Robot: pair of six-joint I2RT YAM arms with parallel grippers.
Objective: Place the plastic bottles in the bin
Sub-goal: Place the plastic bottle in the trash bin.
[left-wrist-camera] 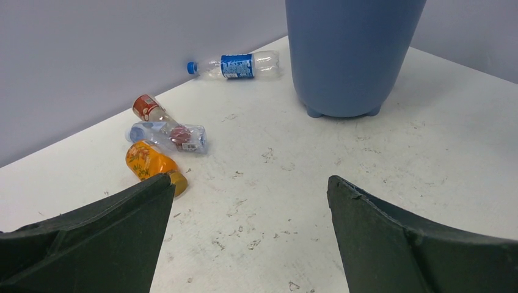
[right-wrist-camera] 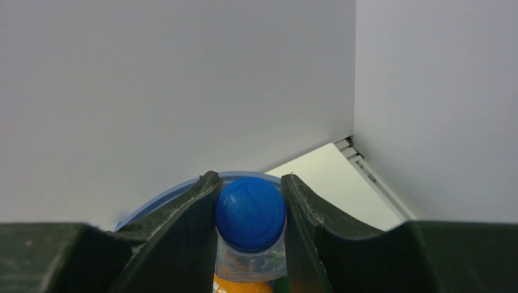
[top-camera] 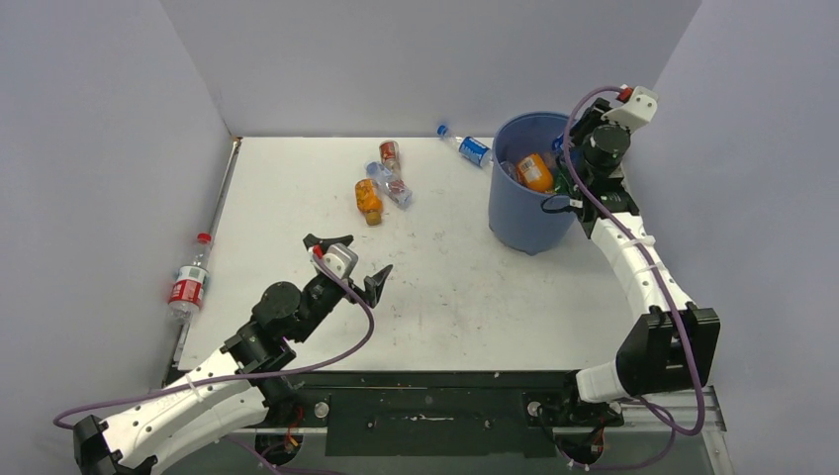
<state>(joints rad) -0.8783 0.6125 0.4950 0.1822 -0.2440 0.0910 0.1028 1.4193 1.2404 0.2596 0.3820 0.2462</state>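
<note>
The blue bin stands at the back right with an orange bottle and others inside. My right gripper is over the bin's right rim, shut on the neck of a blue-capped bottle, with the bin rim just behind it. My left gripper is open and empty above the table's near left. Ahead of it lie an orange bottle, a clear bottle, a red-labelled bottle and a blue-labelled bottle near the bin.
A red-labelled, red-capped bottle lies off the table's left edge, beside the wall. Grey walls close the table at the back and both sides. The white table is scuffed.
</note>
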